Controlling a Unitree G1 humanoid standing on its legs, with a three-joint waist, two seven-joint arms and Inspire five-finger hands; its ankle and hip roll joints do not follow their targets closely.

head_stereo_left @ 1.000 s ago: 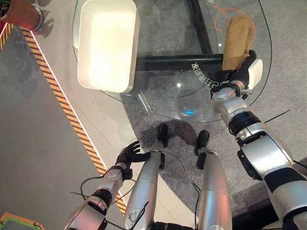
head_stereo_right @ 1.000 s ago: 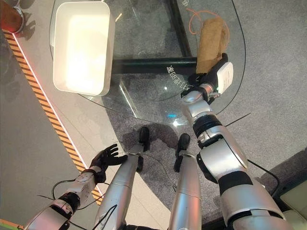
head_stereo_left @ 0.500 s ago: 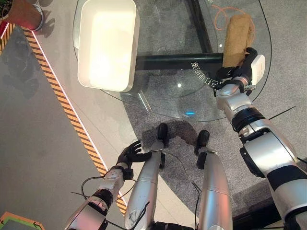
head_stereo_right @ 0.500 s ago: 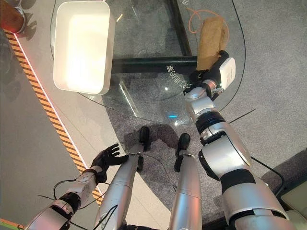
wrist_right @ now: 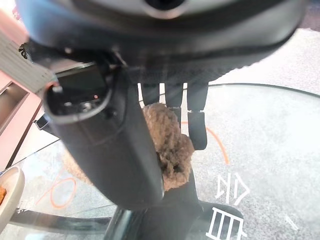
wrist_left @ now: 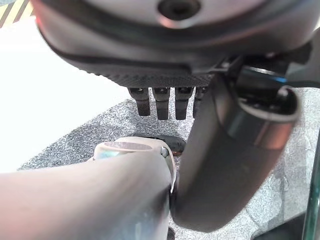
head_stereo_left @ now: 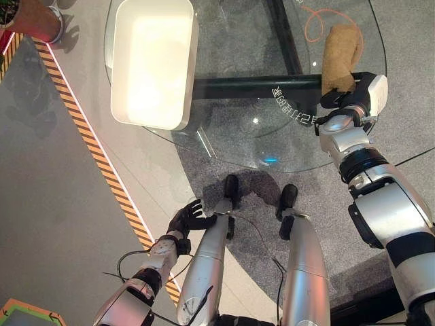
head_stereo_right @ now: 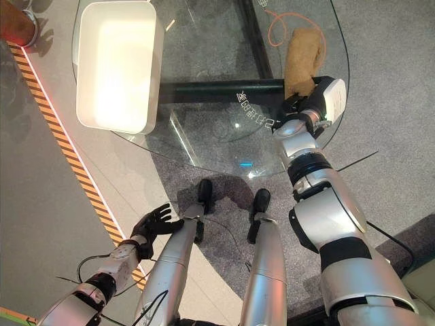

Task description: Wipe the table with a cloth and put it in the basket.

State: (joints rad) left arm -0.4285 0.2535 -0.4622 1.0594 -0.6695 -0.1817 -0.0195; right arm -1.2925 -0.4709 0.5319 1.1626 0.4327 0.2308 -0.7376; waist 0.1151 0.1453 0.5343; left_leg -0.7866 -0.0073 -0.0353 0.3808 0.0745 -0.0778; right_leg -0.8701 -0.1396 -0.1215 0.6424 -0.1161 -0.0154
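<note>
One second has made a small but plain change: the right robot hand point(head_stereo_left: 348, 97) has closed its fingers on the brown cloth point(head_stereo_left: 340, 56). Where the cloth lay long and flat before, it is now bunched shorter and rounder at the far side of the hand. In the right wrist view the thumb and fingers point(wrist_right: 197, 125) are curled around the cloth's near end point(wrist_right: 167, 145), so the hand is grasping it, with the rest of the cloth resting on the glass beside an orange ring marked on the surface point(head_stereo_left: 314, 20).

The left robot hand point(head_stereo_left: 185, 217) has stayed low by the robot's side over the floor, fingers relaxed and spread, holding nothing.

On the left part of the surface sits the white basket point(head_stereo_left: 151, 61), a rounded rectangular tub, in the same place as before and well apart from the cloth. I can see nothing inside it but its bright white floor. A striped yellow-and-black line point(head_stereo_left: 88, 139) runs across the floor beside the table.
</note>
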